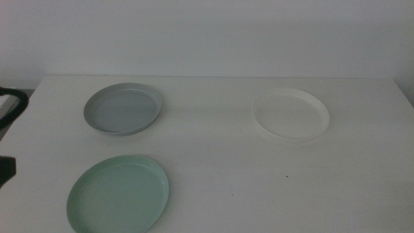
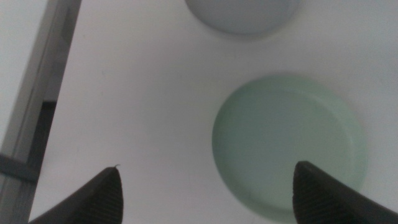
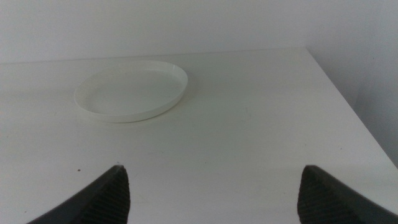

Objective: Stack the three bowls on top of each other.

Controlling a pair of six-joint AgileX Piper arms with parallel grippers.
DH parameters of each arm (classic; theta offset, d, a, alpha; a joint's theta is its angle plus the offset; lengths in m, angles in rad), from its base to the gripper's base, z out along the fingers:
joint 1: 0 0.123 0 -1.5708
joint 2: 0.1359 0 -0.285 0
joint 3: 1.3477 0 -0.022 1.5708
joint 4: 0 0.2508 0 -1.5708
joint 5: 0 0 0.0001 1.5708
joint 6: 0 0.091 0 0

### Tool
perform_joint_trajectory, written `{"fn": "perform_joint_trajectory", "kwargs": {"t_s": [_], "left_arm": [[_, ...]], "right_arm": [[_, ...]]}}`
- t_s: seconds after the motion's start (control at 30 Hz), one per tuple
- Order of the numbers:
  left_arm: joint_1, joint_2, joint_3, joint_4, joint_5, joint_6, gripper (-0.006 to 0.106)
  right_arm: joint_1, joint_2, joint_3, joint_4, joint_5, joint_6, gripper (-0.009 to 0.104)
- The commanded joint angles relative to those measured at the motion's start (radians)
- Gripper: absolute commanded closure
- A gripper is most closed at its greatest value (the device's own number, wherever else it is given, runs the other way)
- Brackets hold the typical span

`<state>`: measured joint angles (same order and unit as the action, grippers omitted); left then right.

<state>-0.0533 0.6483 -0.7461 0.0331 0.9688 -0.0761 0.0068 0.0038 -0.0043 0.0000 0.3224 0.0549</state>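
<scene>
Three shallow bowls lie apart on the white table [image 1: 220, 168]. The grey-blue bowl [image 1: 123, 108] is at the back left, the white bowl [image 1: 290, 113] at the back right and the mint green bowl [image 1: 118, 194] at the front left. My left gripper [image 2: 206, 167] is open and empty, held above the table beside the mint green bowl [image 2: 289, 146], with the grey-blue bowl [image 2: 242, 12] beyond it. My right gripper [image 3: 212, 168] is open and empty, some way short of the white bowl [image 3: 132, 91]. It is out of the middle view.
A dark part of the left arm [image 1: 5, 171] shows at the middle view's left edge, with its black cable looping above it. The table's side edge [image 3: 348, 118] runs close by the right gripper. A grey rail [image 2: 37, 93] lines the table's edge by the left gripper.
</scene>
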Motion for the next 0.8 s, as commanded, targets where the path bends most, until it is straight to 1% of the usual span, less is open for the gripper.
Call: {"fn": "perform_joint_trajectory", "kwargs": {"t_s": [0.0,0.17,0.27,0.4,0.57,0.77], "left_arm": [[-0.007,0.006,-0.006,-0.003,-0.053,-0.003,0.007],[-0.007,0.086,-0.02,-0.005,-0.054,-0.046,0.007],[-0.007,0.181,-0.063,-0.04,-0.022,-0.04,0.007],[-0.007,0.319,-0.125,-0.082,0.016,0.027,0.007],[0.001,0.488,-0.153,-0.092,0.023,0.081,0.007],[0.093,0.646,-0.153,-0.17,-0.053,0.191,0.007]], "right_arm": [[-0.007,-0.004,0.004,-0.007,-0.007,-0.002,0.002],[-0.007,-0.004,0.004,-0.007,-0.007,-0.002,0.002],[-0.007,-0.004,0.004,-0.007,-0.007,-0.002,0.002],[-0.007,-0.004,0.004,-0.007,-0.007,-0.002,0.002],[-0.007,-0.004,0.004,-0.007,-0.007,-0.002,0.002],[-0.007,-0.004,0.004,-0.007,-0.007,-0.002,0.002]]}}
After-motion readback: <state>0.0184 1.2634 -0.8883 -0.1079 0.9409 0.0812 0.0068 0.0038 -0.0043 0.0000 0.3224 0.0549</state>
